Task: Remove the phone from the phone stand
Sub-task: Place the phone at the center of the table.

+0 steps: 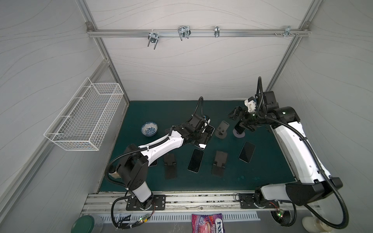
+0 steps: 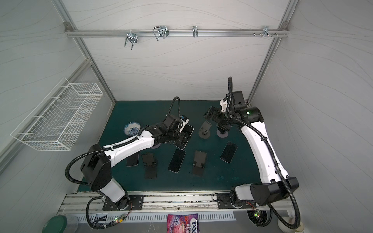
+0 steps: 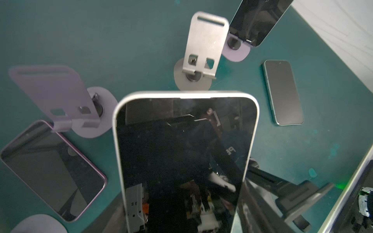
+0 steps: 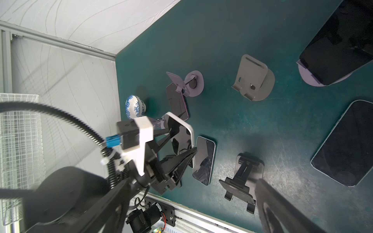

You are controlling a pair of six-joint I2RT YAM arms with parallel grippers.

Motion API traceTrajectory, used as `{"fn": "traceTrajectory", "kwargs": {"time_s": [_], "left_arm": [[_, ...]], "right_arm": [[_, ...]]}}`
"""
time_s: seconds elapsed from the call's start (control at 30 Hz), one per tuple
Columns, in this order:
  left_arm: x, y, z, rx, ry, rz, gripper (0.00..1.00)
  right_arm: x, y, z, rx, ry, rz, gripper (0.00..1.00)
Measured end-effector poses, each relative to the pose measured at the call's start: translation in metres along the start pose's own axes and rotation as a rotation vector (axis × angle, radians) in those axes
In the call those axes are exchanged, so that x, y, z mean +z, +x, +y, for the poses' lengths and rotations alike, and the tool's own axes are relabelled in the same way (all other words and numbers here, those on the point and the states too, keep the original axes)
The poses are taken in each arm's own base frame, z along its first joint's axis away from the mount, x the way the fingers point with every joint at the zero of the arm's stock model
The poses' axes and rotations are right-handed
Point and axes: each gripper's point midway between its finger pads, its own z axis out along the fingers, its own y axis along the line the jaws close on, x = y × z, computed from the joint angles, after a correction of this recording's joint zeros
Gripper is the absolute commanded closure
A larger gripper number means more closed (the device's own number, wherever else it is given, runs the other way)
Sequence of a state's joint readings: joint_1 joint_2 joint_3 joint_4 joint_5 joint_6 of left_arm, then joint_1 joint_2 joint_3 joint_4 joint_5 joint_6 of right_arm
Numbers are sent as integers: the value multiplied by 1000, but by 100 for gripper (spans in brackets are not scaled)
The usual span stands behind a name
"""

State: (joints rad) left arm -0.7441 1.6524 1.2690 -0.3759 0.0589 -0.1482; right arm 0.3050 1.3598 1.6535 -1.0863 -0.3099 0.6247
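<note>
While the left gripper (image 1: 203, 137) is clamping one freed phone (image 3: 181, 151), the right gripper (image 1: 237, 120), jaws apart, is hovering by another phone (image 1: 239, 128), still docked.

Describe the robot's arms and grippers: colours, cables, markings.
The left arm and right arm have white shells, black joints and black ribbed cable hoses. The left gripper and right gripper are black. A blue connector marks the left wrist.
</note>
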Motion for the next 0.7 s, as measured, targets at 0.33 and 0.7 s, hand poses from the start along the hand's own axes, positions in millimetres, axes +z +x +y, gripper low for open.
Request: {"fn": "traceTrajectory", "kwargs": {"time_s": [0.33, 0.7], "left_arm": [[46, -11, 6, -33, -35, 21, 33], [81, -13, 11, -76, -64, 56, 33]], "right_arm": [[1, 5, 6, -18, -15, 15, 4], [1, 4, 5, -38, -10, 10, 4]]}}
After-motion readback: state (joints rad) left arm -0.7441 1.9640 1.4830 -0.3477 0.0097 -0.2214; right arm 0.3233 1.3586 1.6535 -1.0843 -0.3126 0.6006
